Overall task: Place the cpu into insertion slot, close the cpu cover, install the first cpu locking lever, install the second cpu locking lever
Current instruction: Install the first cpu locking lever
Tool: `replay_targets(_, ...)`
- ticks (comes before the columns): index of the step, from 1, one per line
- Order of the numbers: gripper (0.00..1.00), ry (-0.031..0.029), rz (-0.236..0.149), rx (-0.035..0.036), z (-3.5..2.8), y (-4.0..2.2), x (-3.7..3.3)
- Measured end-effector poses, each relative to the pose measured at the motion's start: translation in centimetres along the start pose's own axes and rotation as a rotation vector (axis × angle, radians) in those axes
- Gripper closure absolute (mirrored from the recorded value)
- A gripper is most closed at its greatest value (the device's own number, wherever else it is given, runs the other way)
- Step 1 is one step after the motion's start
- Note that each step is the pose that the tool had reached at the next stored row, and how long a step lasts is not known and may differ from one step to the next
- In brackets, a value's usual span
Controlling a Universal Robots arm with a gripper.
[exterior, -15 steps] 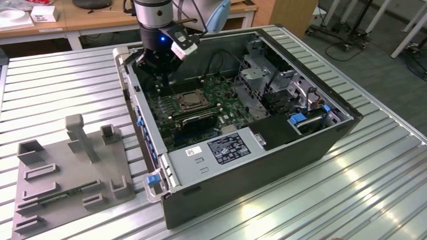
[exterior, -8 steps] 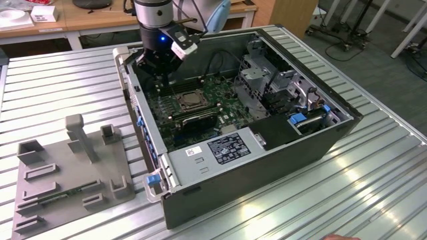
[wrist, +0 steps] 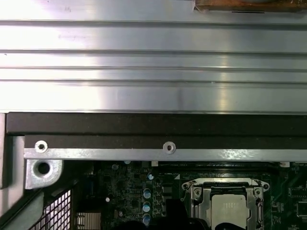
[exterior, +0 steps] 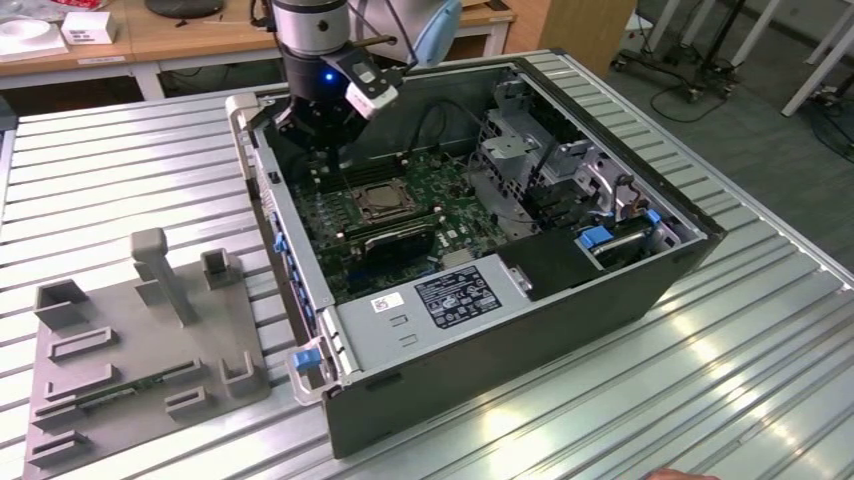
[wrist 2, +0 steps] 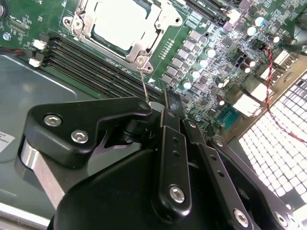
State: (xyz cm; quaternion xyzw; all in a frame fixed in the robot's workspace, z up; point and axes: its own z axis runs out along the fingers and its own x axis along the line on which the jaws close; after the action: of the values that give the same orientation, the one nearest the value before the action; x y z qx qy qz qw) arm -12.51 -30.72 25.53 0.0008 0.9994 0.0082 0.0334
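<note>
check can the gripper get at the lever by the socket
Probably yes: the gripper sits right at the free end of the lever, by the memory slots, with nothing standing between them.

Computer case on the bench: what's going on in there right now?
The arm's gripper is down inside the open computer case, just above the green motherboard. The cpu already sits in the insertion slot, and the cpu cover lies closed around it. A thin wire locking lever stands up from the socket's corner, not latched down, and its top end meets the gripper's tip.
</note>
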Motion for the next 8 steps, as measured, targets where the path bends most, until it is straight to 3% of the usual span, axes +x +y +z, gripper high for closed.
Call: replay_targets(8, 0.89, 0.0, 0.0, -0.0003, 0.05, 0.0, -0.52)
